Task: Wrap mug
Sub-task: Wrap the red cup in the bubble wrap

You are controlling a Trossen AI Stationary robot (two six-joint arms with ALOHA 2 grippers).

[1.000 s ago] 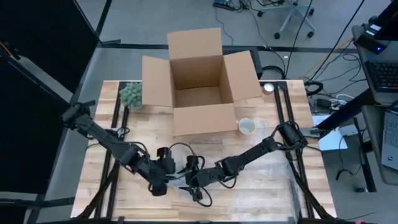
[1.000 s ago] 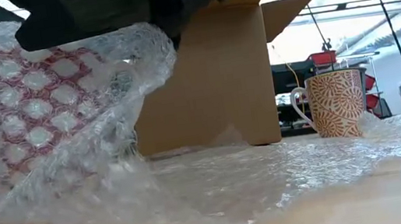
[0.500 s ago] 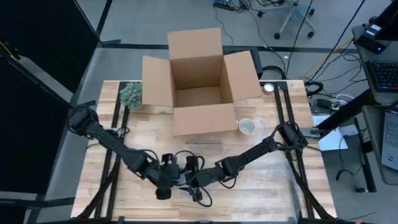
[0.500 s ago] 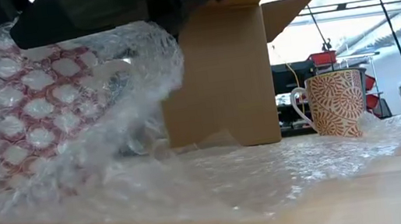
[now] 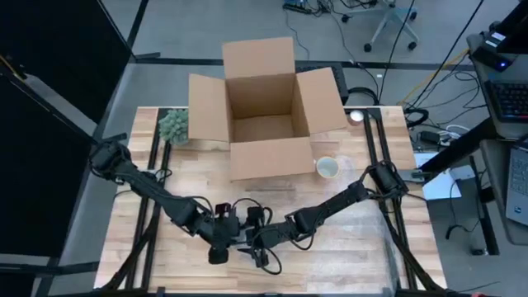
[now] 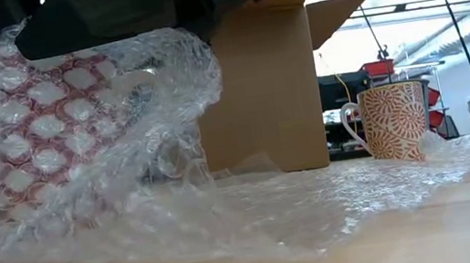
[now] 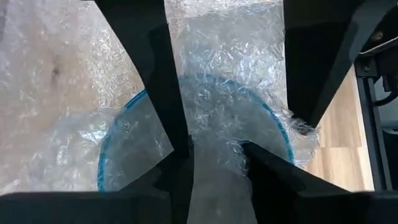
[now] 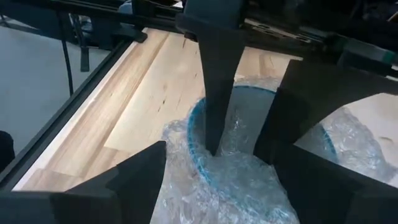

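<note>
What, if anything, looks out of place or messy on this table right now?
Nothing is damaged or spilled. The bubble wrap lies crumpled and loose over the wrapped mug, trailing across the table. A second mug stands unwrapped beside the cardboard box.

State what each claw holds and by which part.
Both claws, left claw and right claw, pinch the bubble wrap where it is tucked over the wrapped mug's blue rim.

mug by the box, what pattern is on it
Orange-red leaf-like print on white, clearest in the low view: mug.
</note>
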